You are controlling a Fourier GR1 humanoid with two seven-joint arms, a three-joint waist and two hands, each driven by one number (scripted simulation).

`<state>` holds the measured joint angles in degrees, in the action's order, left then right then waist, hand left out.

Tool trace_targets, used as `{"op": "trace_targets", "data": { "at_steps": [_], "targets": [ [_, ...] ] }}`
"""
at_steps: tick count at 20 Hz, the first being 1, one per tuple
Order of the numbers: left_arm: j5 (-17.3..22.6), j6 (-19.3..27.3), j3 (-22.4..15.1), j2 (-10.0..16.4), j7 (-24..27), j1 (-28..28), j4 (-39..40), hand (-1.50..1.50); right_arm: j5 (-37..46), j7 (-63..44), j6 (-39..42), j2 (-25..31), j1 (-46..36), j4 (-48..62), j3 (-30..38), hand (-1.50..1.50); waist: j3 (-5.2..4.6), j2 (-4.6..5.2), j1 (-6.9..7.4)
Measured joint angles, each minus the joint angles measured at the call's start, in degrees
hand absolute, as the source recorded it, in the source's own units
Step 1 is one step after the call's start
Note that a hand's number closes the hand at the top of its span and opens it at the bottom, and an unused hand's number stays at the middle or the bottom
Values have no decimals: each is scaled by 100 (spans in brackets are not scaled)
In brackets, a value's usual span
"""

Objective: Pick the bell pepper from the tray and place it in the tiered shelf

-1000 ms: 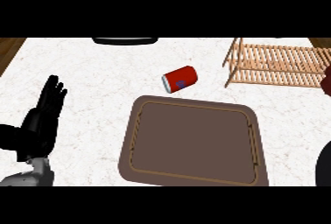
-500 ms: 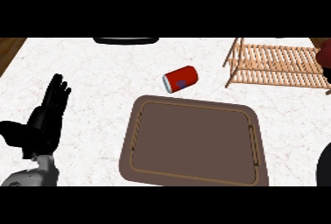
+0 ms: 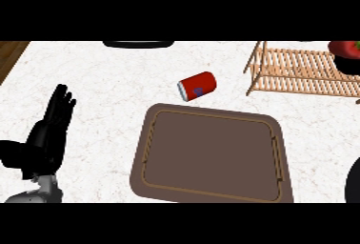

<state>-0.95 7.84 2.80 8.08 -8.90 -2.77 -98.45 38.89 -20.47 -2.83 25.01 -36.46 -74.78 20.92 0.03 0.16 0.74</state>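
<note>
The white marbled counter [image 3: 98, 71] fills nearly the whole view. In its middle, toward the near edge, lies a big brown tray [image 3: 142, 157] with a raised rim and rounded corners. Its flat bottom shows from rim to rim.

At the far right corner stands a wooden slatted shelf [image 3: 302, 71], well apart from the tray. The red bell pepper [image 3: 343, 48] is at the right end of this shelf, at the top level, and the picture's edge partly cuts it. I cannot tell if it touches the slats.

The left hand [image 3: 45, 138] rests at the left edge, fingers straight and pointing up, holding nothing.

A red can [image 3: 197, 86] lies on its side between the tray's far rim and the shelf, touching neither. A dark flat thing [image 3: 138, 44] shows at the far edge, and a dark round shape [image 3: 354, 181] at the right edge beside the tray; I cannot tell what they are.

The right hand [image 3: 349, 64] shows as a small dark part just under the pepper, grasping it.
</note>
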Motion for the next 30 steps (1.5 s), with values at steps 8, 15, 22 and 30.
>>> {"op": "trace_targets", "data": {
  "at_steps": [8,15,22,30],
  "targets": [
    [-70,7,11,-45,-49,-160,147,0,-208,628,-562,144,-718,1649,250,-150,-1,7,15],
    [-89,-13,-28,-96,-164,-44,-100,0,-508,1107,-642,191,-1181,2831,312,-150,1,4,16],
    [-10,-97,119,-45,-150,-165,45,0,-1042,1679,-507,437,-1521,3258,560,-150,0,1,1],
    [-14,-107,210,-1,-205,-210,44,0,-1689,1581,-505,856,-1467,2850,1049,-150,-3,-20,-66]
  ]
}}
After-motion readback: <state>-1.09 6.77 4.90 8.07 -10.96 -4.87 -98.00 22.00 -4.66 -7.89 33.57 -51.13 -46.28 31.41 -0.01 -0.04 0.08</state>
